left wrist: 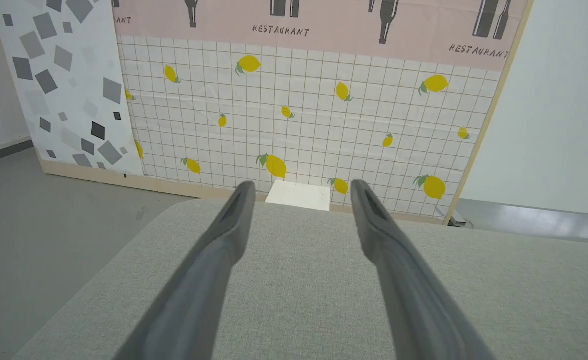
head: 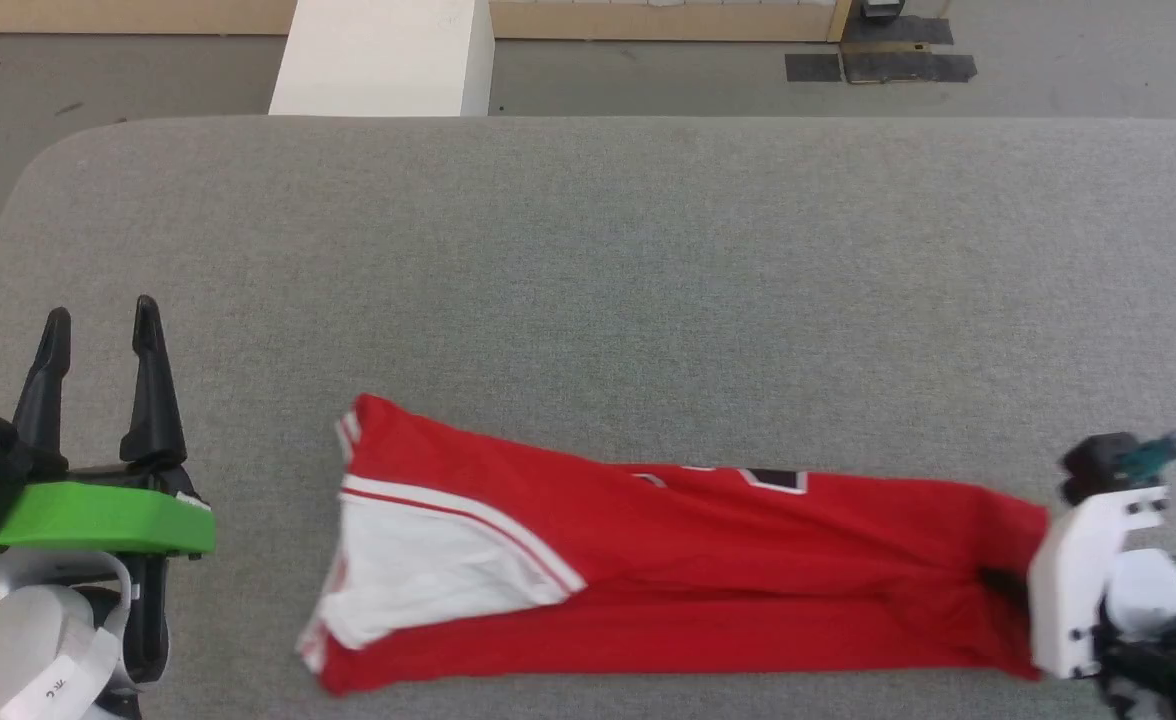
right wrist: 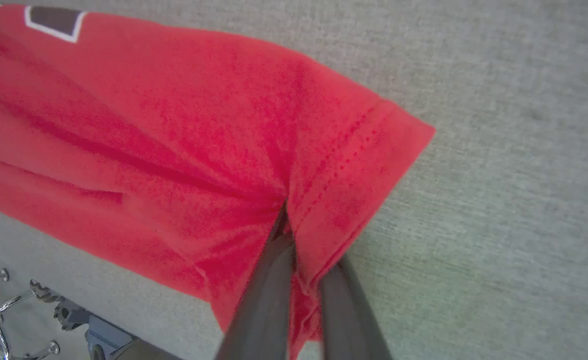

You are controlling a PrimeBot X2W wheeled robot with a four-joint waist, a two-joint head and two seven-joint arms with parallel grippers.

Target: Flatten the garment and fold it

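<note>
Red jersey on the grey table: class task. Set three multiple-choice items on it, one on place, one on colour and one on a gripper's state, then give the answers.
1. Where on the table does the garment lie?
A) Along the near side, by the robot
B) At the far edge
C) Hanging off the left corner

2. What colour is the sleeve at its left end?
A) Black
B) White
C) Green

3. How is the right gripper?
A) Open above the bare table
B) Shut on the garment
C) Open, lying flat beside the garment

Answers: 1 A, it stretches across the bottom of the head view. 2 B, a white panel with striped trim. 3 B, the right wrist view shows red cloth pinched between its fingers.
</note>
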